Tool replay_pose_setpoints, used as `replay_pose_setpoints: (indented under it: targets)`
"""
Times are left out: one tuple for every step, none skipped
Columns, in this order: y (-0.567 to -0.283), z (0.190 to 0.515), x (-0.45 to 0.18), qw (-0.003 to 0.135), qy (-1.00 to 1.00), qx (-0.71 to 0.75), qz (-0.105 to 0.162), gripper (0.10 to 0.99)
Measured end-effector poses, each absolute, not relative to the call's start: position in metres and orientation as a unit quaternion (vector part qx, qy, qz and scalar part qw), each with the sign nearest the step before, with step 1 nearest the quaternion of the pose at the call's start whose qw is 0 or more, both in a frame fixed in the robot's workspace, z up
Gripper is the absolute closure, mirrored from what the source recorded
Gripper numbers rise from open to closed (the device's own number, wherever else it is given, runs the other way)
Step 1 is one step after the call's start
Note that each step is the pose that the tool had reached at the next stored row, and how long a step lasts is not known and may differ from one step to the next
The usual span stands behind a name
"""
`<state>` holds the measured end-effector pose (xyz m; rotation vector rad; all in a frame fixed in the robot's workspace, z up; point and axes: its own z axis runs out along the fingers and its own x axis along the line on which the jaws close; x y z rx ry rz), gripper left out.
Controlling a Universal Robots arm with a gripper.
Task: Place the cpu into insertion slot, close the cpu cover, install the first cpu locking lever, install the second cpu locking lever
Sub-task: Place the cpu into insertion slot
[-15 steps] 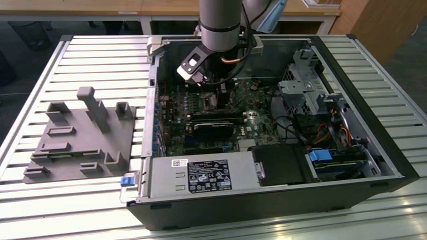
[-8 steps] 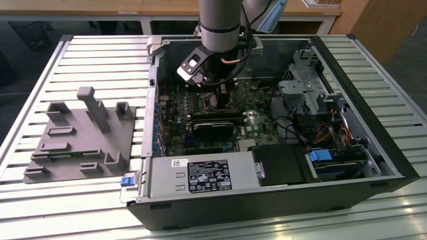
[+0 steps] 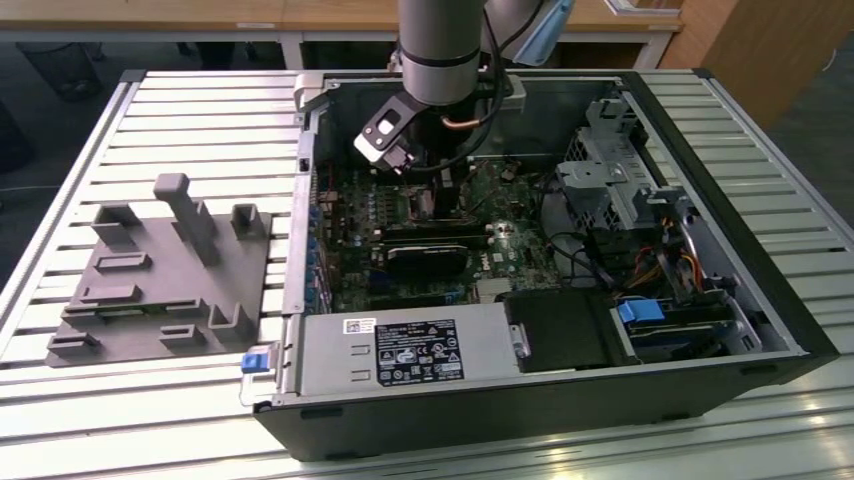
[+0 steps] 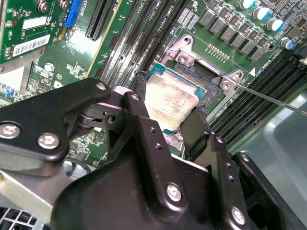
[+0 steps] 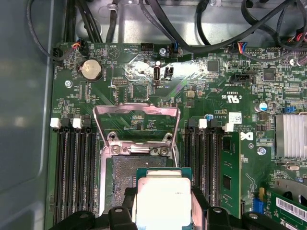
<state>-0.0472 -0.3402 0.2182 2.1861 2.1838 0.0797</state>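
My gripper [image 5: 164, 203] is shut on the cpu [image 5: 163, 199], a silvery square chip on a green base, with one black finger on each side. In the first wrist view the cpu hovers over one edge of the insertion slot [image 5: 128, 170], whose dark pin field is still partly exposed. The cpu cover [image 5: 136, 110], a thin silvery frame, stands swung open behind the slot. In the second wrist view the gripper [image 4: 168, 104] holds the cpu [image 4: 170, 98] just above the socket, and a thin metal locking lever [image 4: 268, 98] sticks out sideways. In the exterior view the arm [image 3: 441, 60] reaches down into the computer case [image 3: 534, 400].
Long black memory slots [image 5: 72, 172] flank the socket on both sides. A heat sink [image 5: 290, 136] and cables [image 5: 216, 28] lie further off on the board. In the exterior view, a power supply [image 3: 400, 355] and drive cage [image 3: 627, 190] crowd the case; a grey fixture [image 3: 167, 270] sits at the exterior view's left.
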Motion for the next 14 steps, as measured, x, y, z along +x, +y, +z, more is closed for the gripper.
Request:
replay_pose_setpoints:
  targets:
    - [-0.3402, 0.2181, -0.0473, 0.025, 0.706, 0.707, 0.026, 0.549]
    - [-0.3402, 0.2173, -0.0473, 0.025, 0.706, 0.707, 0.026, 0.549]
    - [-0.3402, 0.2170, -0.0473, 0.025, 0.706, 0.707, 0.026, 0.549]
    - [-0.3402, 0.2169, -0.0472, 0.025, 0.706, 0.707, 0.026, 0.549]
    - [-0.3402, 0.2169, -0.0473, 0.025, 0.706, 0.707, 0.026, 0.549]
    - [-0.3402, 0.2168, -0.0472, 0.025, 0.706, 0.707, 0.026, 0.549]
    - [-0.3402, 0.2167, -0.0472, 0.025, 0.706, 0.707, 0.026, 0.549]
    - [-0.3402, 0.2164, -0.0472, 0.025, 0.706, 0.707, 0.026, 0.549]
    - [-0.3402, 0.2160, -0.0472, 0.025, 0.706, 0.707, 0.026, 0.549]
    - [-0.3400, 0.2156, -0.0472, 0.025, 0.706, 0.707, 0.026, 0.549]
    - [-0.3399, 0.2151, -0.0473, 0.025, 0.706, 0.707, 0.026, 0.549]
    - [-0.3396, 0.2146, -0.0473, 0.025, 0.706, 0.707, 0.026, 0.549]
    - [-0.3390, 0.2141, -0.0473, 0.025, 0.706, 0.707, 0.026, 0.549]
    - [-0.3382, 0.2136, -0.0472, 0.025, 0.706, 0.707, 0.026, 0.549]
